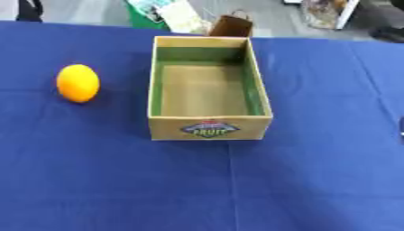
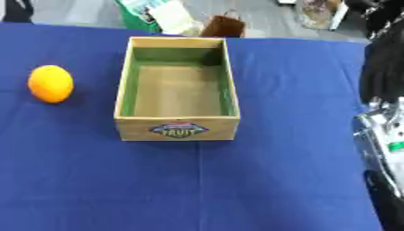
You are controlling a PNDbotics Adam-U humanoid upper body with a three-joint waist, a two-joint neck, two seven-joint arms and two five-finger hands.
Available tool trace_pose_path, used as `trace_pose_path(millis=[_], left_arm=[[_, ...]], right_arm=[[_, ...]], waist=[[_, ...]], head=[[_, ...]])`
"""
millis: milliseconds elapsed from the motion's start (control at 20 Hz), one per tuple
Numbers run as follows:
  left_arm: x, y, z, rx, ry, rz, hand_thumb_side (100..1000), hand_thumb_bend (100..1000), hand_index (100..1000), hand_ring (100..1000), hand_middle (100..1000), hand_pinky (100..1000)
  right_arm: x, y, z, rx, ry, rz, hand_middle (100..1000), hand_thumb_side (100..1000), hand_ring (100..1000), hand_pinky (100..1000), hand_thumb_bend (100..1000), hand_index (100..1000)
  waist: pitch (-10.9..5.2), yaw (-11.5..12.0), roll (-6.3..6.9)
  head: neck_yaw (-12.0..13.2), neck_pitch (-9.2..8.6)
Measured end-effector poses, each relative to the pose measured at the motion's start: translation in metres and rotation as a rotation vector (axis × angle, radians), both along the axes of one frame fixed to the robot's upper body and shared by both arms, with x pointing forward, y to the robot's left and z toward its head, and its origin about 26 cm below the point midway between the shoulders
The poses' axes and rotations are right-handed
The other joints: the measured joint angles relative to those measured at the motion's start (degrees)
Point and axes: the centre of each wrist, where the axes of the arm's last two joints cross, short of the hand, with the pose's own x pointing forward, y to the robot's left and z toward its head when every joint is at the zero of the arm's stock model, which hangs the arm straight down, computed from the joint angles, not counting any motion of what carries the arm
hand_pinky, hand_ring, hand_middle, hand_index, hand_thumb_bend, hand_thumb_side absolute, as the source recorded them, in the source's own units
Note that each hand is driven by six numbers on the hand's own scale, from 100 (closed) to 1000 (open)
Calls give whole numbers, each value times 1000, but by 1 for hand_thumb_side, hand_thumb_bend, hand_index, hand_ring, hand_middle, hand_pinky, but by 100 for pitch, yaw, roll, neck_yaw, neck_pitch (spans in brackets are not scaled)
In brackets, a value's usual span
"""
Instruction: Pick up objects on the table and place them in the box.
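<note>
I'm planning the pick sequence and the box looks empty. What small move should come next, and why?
Probably bring the left hand in over the orange fruit. It is the only loose object seen on the blue table, it lies to the left of the box and apart from it, and the box holds nothing yet. Only part of the right arm shows, at the right edge; the left hand is not in view.

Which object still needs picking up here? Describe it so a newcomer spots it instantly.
On the blue tablecloth stands an open, empty wooden box with a fruit label. Left of it, apart from the box, lies a lemon-shaped orange-yellow fruit, the only loose object on the cloth.
</note>
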Motion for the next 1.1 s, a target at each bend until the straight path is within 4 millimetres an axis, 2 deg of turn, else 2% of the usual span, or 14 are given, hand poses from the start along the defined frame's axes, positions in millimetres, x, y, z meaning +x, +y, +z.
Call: trace_pose_path(millis=[250,700,900,1050,1100], left_arm=[[0,2,9,29,-12,9,736,100,730,586,585,616],[8,-7,63,257,-90,25,664,100,764,597,617,593],[16,-8,86,390,-74,126,657,100,782,608,640,593],[27,-4,93,462,-10,226,676,181,793,637,675,610],[32,-2,94,487,24,258,650,172,799,649,686,616]], right_arm=[[0,0,0,0,-1,1,738,1000,763,775,100,846],[0,0,1,-1,-3,2,738,1000,763,775,100,846],[0,0,1,-5,-3,1,738,1000,763,775,100,846],[0,-1,2,-12,-1,0,738,1000,763,775,100,846],[0,-1,2,-12,-1,0,738,1000,763,774,100,845]], waist=[[29,-1,8],[49,-70,40],[49,-98,67],[49,-119,67],[49,-129,68]], head=[[31,27],[27,34],[10,25],[-27,-7],[-41,-12]])
